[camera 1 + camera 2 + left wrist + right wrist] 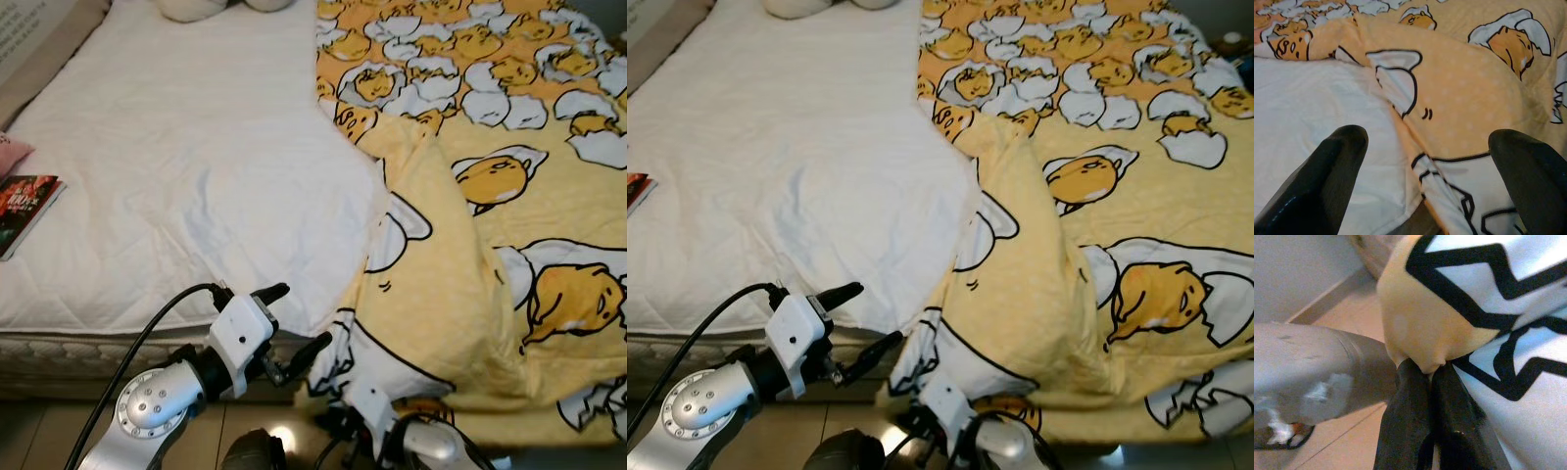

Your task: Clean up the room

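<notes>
**Two grippers at the foot of the bed, one already holding the duvet's corner**

One pinch matters here. The right gripper (1422, 377) has its two black fingers pressed together on a fold of the yellow egg-print duvet (490, 255), at the corner that hangs over the bed's near edge. The cloth bulges out just past the fingertips.

The left gripper (294, 323) has its fingers spread wide and grips nothing. It hovers just off the bed's near edge, close beside the duvet's hanging corner. In the left wrist view the folded-back edge of the duvet lies directly ahead, between the spread fingers.

From that near corner the duvet runs away toward the head of the bed, covering the robot's right half of it. Its inner edge is flipped back on itself in a long ridge. The white mattress cover (186, 166) lies bare on the left half.

Judging by this, the open left gripper is nearer the folded edge and would take it next.

A book (24, 211) lies at the bed's left edge, well apart.
</notes>
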### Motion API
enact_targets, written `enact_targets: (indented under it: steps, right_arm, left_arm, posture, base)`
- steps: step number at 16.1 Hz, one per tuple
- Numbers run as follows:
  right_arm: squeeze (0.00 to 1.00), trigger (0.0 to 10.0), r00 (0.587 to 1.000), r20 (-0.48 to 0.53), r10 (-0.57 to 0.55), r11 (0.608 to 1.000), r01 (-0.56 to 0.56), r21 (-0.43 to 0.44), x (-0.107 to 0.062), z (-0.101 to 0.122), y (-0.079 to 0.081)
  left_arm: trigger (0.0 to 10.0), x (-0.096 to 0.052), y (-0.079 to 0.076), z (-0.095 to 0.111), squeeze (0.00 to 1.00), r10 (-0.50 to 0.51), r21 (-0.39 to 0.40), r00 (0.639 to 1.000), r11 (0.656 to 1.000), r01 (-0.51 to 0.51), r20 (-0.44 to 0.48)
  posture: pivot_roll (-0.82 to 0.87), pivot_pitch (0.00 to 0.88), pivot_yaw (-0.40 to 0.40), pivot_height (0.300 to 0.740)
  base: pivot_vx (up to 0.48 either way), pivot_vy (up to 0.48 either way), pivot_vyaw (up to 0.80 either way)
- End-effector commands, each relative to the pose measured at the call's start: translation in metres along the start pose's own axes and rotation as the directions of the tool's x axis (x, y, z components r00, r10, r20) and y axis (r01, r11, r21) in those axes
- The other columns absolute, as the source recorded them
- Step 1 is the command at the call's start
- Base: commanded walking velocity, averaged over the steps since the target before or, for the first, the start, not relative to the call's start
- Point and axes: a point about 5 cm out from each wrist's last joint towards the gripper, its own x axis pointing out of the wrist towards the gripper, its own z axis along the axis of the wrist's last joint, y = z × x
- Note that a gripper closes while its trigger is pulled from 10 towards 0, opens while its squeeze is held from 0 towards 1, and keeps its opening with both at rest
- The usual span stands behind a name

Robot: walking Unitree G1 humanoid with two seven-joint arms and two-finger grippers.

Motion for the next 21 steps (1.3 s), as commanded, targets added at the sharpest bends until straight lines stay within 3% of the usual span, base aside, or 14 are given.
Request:
enact_targets:
  steps: [1, 4, 6, 10, 12, 14, 17, 21]
  right_arm:
    - [0.00, 0.0, 0.997, 0.002, 0.081, 0.996, -0.081, -0.023, 0.004, 0.009, 0.001]
    - [0.00, 0.0, 0.965, -0.049, 0.259, 0.961, -0.263, -0.089, -0.004, 0.025, 0.002]
    - [0.00, 0.0, 0.922, -0.127, 0.365, 0.922, -0.377, -0.089, -0.017, 0.016, 0.014]
    - [0.00, 0.0, 0.943, -0.206, 0.260, 0.953, -0.285, -0.103, -0.029, -0.007, 0.008]
    - [0.00, 0.0, 0.928, -0.205, 0.312, 0.943, -0.328, -0.051, -0.033, -0.014, 0.017]
    - [0.00, 0.0, 0.890, -0.188, 0.416, 0.905, -0.425, -0.006, -0.032, -0.022, 0.036]
    - [0.00, 0.0, 0.905, -0.168, 0.390, 0.919, -0.395, 0.002, -0.032, -0.023, 0.034]
    - [0.00, 0.0, 0.882, -0.135, 0.452, 0.892, -0.443, 0.092, -0.036, -0.022, 0.036]
  left_arm:
    - [10.0, 0.000, 0.002, -0.002, 0.00, 0.006, 0.007, 1.000, 1.000, -0.006, -0.007]
    - [10.0, 0.004, 0.004, -0.002, 0.00, 0.004, 0.009, 1.000, 1.000, -0.004, 0.004]
    - [10.0, 0.007, 0.003, -0.002, 0.00, 0.002, 0.008, 1.000, 1.000, -0.002, 0.009]
    - [10.0, 0.012, 0.002, -0.003, 0.00, 0.018, 0.021, 1.000, 1.000, -0.018, 0.011]
    - [10.0, 0.013, 0.002, -0.003, 0.00, 0.018, 0.016, 1.000, 1.000, -0.018, 0.014]
    - [10.0, 0.014, 0.002, -0.004, 0.00, 0.014, 0.015, 1.000, 1.000, -0.015, 0.015]
    - [10.0, 0.015, 0.003, -0.005, 0.00, 0.011, 0.017, 1.000, 1.000, -0.012, 0.016]
    - [10.0, 0.016, 0.003, -0.005, 0.00, 0.007, 0.017, 1.000, 1.000, -0.008, 0.021]
  posture:
    - [0.08, 0.093, 0.079, 0.711]
    - [0.07, 0.082, 0.068, 0.711]
    - [0.07, 0.080, 0.060, 0.711]
    - [0.05, 0.076, 0.048, 0.711]
    - [0.05, 0.075, 0.048, 0.711]
    - [0.05, 0.072, 0.049, 0.711]
    - [0.05, 0.066, 0.047, 0.711]
    - [0.05, 0.059, 0.044, 0.711]
  base:
    - [0.000, 0.000, 0.00]
    - [0.000, 0.000, 0.00]
    - [0.000, 0.000, 0.00]
    - [0.000, 0.000, 0.00]
    - [0.000, 0.000, 0.00]
    - [0.000, 0.000, 0.00]
    - [0.000, 0.000, 0.00]
    - [0.000, 0.000, 0.00]
